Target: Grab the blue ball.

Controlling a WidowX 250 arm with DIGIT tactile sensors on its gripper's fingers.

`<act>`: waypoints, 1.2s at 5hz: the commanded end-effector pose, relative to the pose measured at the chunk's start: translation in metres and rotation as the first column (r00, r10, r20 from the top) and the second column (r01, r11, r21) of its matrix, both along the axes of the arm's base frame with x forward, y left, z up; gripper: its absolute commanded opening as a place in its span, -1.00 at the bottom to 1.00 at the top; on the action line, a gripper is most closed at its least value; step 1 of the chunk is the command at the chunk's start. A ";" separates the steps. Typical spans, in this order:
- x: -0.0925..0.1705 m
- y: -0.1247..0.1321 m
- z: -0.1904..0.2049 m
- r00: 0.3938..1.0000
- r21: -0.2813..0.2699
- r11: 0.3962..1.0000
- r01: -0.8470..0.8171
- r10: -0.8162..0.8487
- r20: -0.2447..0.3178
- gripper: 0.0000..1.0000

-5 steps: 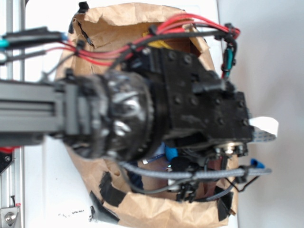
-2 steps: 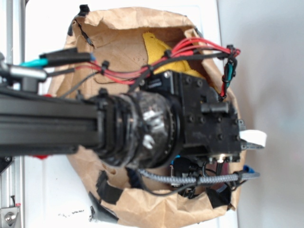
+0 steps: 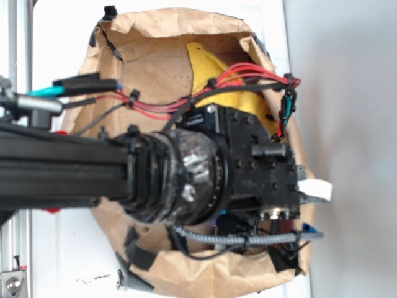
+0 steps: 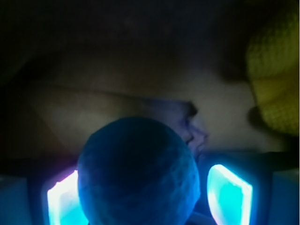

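Up close in the wrist view, the ball [image 4: 138, 173] fills the lower middle: round, teal-blue, matte, with a fine dimpled grain, dim in the low light. It sits between the two glowing cyan pads [image 4: 229, 194] of the tool [image 4: 145, 199], one on each side. The left pad runs right up to the ball's edge, while a dark gap shows between the ball and the right pad, so the jaws stand apart and I can't tell that they have any grip on it. Behind the ball lies brown paper, creased and shadowed, and at the far right a yellow cloth [image 4: 274, 79] with a knitted texture.

The exterior view shows only some of that. There the black arm [image 3: 205, 171] reaches down into a brown bag [image 3: 155, 56] that sits on a white surface [image 3: 62, 43], its body hiding the ball and the pads. Red wires [image 3: 248, 69] loop over the wrist, and the yellow cloth [image 3: 205, 68] shows at the bag's far side.
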State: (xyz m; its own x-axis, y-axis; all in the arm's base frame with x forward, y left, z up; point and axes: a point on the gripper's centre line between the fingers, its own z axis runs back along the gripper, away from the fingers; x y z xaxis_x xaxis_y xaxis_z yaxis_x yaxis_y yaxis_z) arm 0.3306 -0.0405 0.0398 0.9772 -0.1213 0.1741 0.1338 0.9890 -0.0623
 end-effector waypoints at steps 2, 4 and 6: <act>-0.017 0.034 0.063 0.997 -0.057 0.998 -0.020 0.024 0.079 -1.00; -0.023 0.056 0.106 0.988 -0.153 0.985 -0.075 0.094 0.123 -1.00; -0.026 0.061 0.143 0.977 -0.074 0.979 -0.189 0.195 0.089 -1.00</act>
